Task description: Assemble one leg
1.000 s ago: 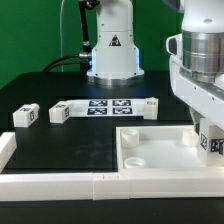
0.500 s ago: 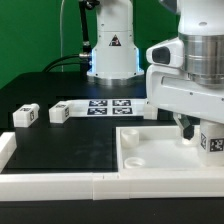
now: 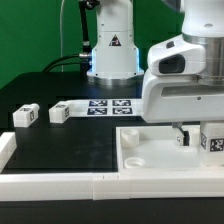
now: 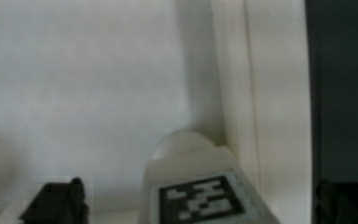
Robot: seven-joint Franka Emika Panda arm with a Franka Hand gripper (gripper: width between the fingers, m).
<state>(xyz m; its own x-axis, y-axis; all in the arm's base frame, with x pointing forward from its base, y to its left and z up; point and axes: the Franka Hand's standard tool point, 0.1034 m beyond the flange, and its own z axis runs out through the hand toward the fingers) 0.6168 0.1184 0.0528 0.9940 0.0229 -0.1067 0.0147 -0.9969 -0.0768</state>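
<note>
We see the leg [image 4: 202,190] between the spread fingers [image 4: 55,202] over the tabletop [image 3: 150,160] near the bench's front right corner, with gaps on both sides, so nothing is grasped. We judge a crooked closing could tip it. The arm hides any corner socket.

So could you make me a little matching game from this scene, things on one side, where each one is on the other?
Things:
1. tabletop
2. marker board
3. two loose legs
4. leg with the tag

Places:
A. between the fingers
B. on the black mat at the exterior view's left
C. flat on the mat in front of the robot base
D. at the front, under the gripper

Pairs: 1-D, 2-C, 3-B, 4-A
</note>
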